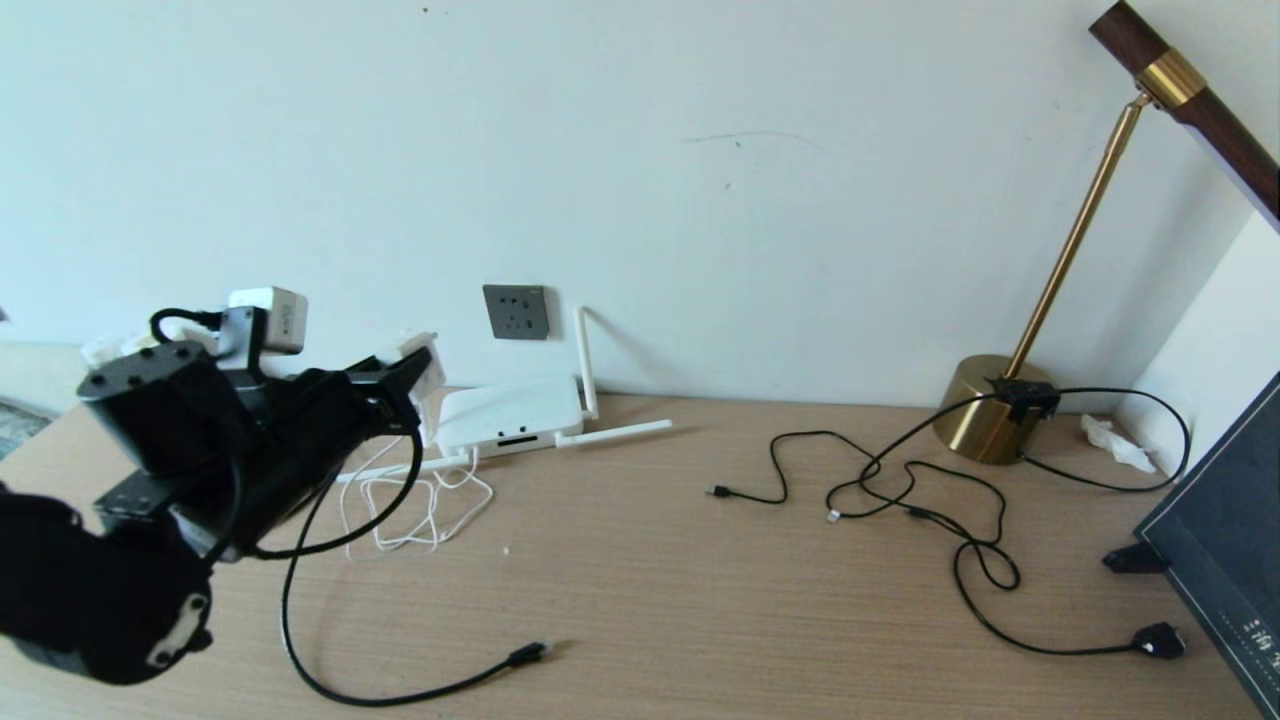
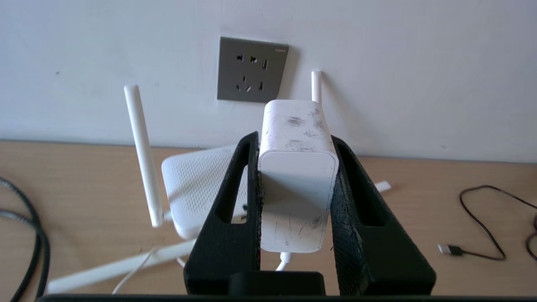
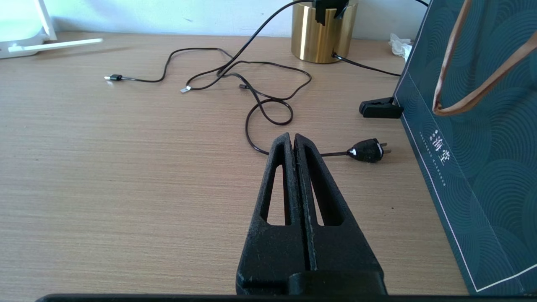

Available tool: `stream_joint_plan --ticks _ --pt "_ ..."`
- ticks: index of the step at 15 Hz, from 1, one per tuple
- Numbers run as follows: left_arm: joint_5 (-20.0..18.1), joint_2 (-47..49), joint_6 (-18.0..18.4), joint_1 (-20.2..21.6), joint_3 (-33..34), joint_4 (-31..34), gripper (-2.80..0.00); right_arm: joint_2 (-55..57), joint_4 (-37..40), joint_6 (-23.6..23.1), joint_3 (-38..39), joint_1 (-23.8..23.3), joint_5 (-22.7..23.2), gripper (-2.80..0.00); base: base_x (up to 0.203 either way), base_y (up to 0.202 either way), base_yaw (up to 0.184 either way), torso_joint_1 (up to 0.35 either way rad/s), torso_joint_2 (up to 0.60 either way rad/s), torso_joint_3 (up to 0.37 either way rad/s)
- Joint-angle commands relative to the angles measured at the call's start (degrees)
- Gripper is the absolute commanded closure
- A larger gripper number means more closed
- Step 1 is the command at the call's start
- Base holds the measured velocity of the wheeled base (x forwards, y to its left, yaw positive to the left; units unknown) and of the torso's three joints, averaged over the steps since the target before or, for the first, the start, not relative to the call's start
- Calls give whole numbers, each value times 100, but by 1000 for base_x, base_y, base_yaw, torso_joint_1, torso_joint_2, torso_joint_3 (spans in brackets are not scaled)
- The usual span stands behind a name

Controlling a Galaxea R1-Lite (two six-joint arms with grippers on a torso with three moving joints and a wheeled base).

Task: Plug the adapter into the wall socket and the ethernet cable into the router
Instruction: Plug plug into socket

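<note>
My left gripper (image 2: pixel 293 140) is shut on the white adapter (image 2: pixel 295 193), one black finger on each side, and its thin white cord (image 1: pixel 420 500) trails down to the table. The adapter's far end faces the wall, short of the dark grey wall socket (image 2: pixel 252 69), which lies above and slightly to one side of it. In the head view the left gripper (image 1: pixel 415 375) hovers over the left end of the white router (image 1: pixel 510 412), below and left of the socket (image 1: pixel 516 312). The black ethernet cable (image 1: pixel 300 640) loops over the table, and its plug (image 1: pixel 527 655) lies free. My right gripper (image 3: pixel 292 136) is shut and empty.
A brass lamp (image 1: pixel 990 410) stands at the back right, with thin black cables (image 1: pixel 900 490) sprawled in front of it and a black mains plug (image 1: pixel 1160 640) lying near a dark paper bag (image 1: pixel 1220 540). The router's antennas (image 2: pixel 142 155) rise beside the adapter.
</note>
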Motion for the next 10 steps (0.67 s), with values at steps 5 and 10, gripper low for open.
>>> stream_joint_plan --ticks 5,10 --pt "-318 1621 237 72 -1222 -557 0 0 0 3 -2 1 -3 0 0 0 0 0 0 0" --pt "-293 2550 525 73 -1764 -1114 0 0 0 3 -2 1 -3 0 0 0 0 0 0 0"
